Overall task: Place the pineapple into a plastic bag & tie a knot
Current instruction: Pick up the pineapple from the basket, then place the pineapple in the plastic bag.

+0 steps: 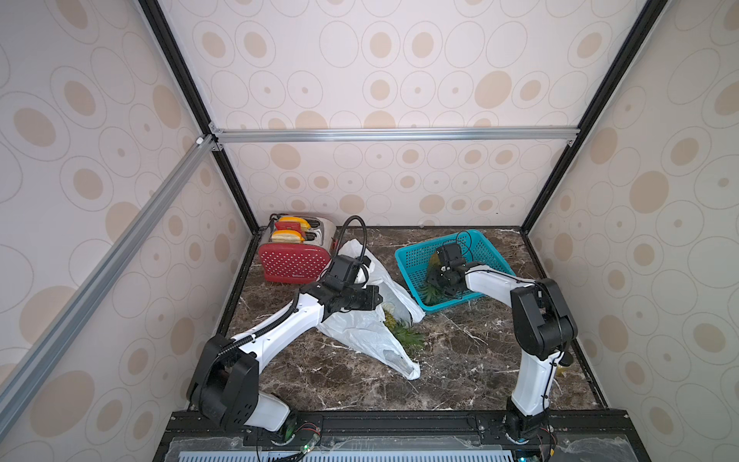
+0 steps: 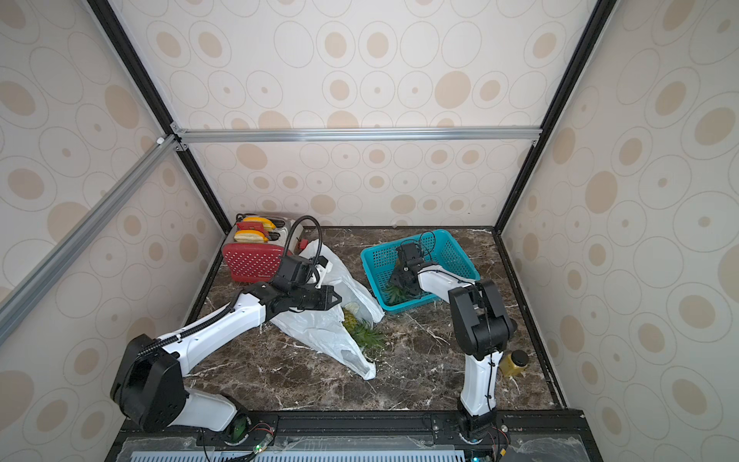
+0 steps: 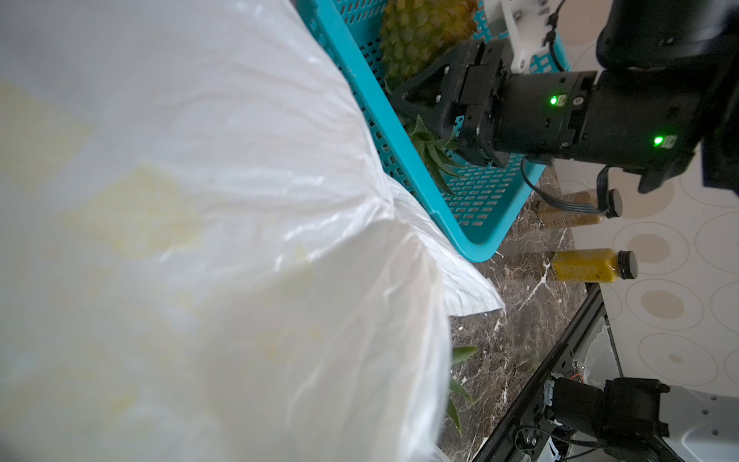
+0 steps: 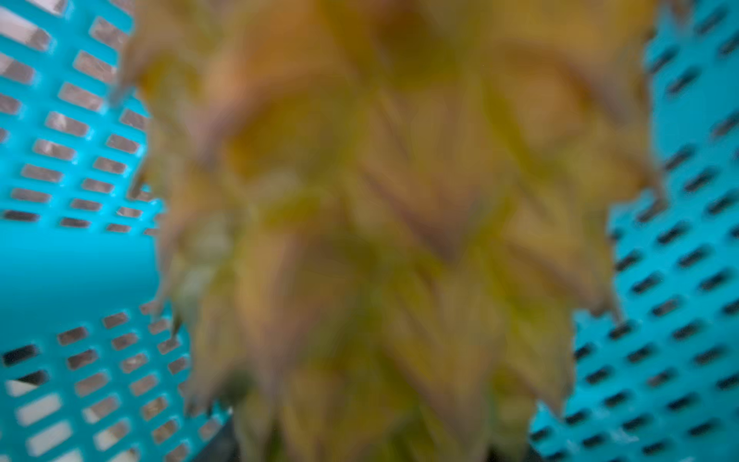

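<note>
Left gripper (image 1: 375, 298) clenched on plastic bag (image 1: 360, 328), film pulled up under it, mid-table. Right gripper (image 1: 440, 282) down in teal basket (image 1: 414, 256), far right, jaws either side of a pineapple (image 3: 424, 36); can't tell if they're squeezing it. Second pineapple (image 1: 390, 318) lies at the bag mouth, green crown sticking out to the right. Red toaster (image 1: 294, 264) far left, front logo too small to read. Juice bottle (image 3: 588, 270) near right, label unreadable.

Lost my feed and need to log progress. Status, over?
Left gripper shut on plastic bag. Right gripper astride pineapple in teal basket, grip unconfirmed. Second pineapple at bag mouth, crown out. Basket wall between first pineapple and bag.
</note>
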